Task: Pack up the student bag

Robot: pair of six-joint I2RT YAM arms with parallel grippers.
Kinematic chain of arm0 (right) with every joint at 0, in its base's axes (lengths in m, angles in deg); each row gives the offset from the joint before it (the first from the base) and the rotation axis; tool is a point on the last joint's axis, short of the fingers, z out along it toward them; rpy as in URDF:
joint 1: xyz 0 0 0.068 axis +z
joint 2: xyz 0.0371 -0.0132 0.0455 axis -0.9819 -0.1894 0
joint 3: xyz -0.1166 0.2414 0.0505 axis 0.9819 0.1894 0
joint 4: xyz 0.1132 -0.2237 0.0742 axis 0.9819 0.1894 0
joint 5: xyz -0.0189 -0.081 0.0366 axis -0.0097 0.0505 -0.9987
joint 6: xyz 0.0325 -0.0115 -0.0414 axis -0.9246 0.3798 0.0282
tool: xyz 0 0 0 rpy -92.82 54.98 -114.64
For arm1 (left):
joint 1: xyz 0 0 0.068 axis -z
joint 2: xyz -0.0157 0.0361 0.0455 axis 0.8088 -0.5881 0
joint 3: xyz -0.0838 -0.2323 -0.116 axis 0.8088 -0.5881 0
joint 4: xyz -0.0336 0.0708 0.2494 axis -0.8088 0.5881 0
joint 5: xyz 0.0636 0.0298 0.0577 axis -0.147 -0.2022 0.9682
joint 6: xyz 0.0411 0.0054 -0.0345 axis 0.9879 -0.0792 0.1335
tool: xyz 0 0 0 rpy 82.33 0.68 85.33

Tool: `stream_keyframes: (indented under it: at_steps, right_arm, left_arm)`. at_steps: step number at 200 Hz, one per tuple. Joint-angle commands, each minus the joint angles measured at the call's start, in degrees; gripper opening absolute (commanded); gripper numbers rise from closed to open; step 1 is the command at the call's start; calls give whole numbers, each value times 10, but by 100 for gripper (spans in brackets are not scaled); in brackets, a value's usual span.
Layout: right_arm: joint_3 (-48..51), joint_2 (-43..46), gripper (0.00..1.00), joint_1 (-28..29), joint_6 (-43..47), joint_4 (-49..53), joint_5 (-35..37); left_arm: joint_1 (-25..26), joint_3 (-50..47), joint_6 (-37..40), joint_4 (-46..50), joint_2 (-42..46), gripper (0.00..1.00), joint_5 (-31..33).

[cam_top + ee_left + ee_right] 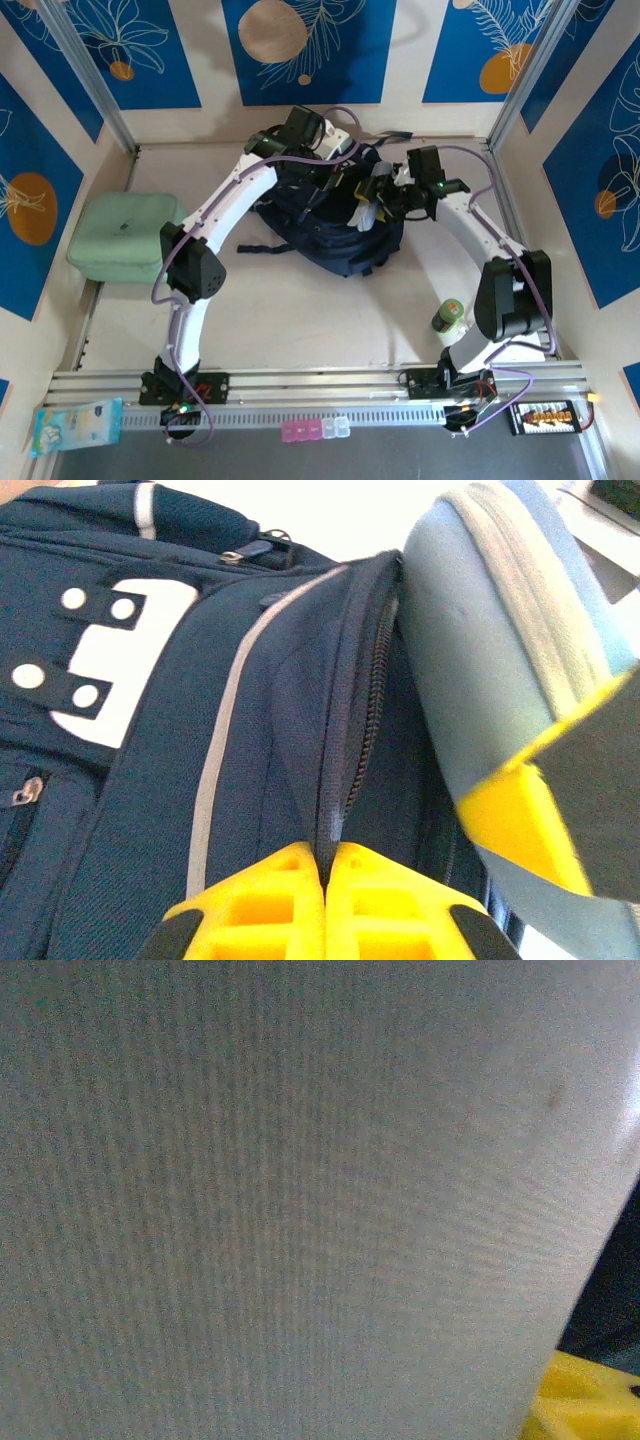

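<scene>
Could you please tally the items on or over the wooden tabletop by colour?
Navy: 1, the backpack
Green: 2, the mint case and the small container
Grey-blue: 1, the pouch
Total: 4

This is a robotics lab test cell. The features that show it are located from the aluminium rail (320, 383) along the near edge of the bench (330, 320).

- On the rail: two white-and-black robot arms are bolted down, the left arm (215, 215) and the right arm (490, 250). Purple cables (165, 290) hang loose along them.
- Beyond the rail: the pale bench is closed in on three sides by plywood wall panels (300, 45) with printed blue decoration, held by aluminium posts (90, 75).
- On the near side of the rail, at its right end: a black electronics box (545, 417) with wire leads.
- Beyond the rail, set out as props: a student bag (330, 240), a mint-green case (125, 238) and a small green bottle (447, 318).
</scene>
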Motion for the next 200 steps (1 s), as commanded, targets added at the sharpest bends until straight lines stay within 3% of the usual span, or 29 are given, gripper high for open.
stream_keyframes:
  at_steps: [1,38,103,110,127,142,200]
  right_arm:
    - [-44,-44,75,10,-47,39,3]
    - [-8,-14,100,10,-40,-21,-18]
    - [63,39,97,-4,-14,-69,-18]
    - [59,35,94,-3,-10,-70,-28]
    - [55,30,71,-4,-9,-80,-50]
    - [65,37,57,-8,-20,-83,-32]
    - [119,11,48,-13,-116,-317,-142]
  left_arm:
    - [6,21,-47,-64,40,0,-44]
    - [6,21,-53,-59,29,0,-49]
    - [6,5,-49,-66,29,0,-63]
    - [6,3,-48,-67,29,0,-65]
    - [6,1,-47,-65,27,0,-64]
    - [6,-1,-45,-63,27,0,-65]
    - [6,-4,-60,-70,33,0,-61]
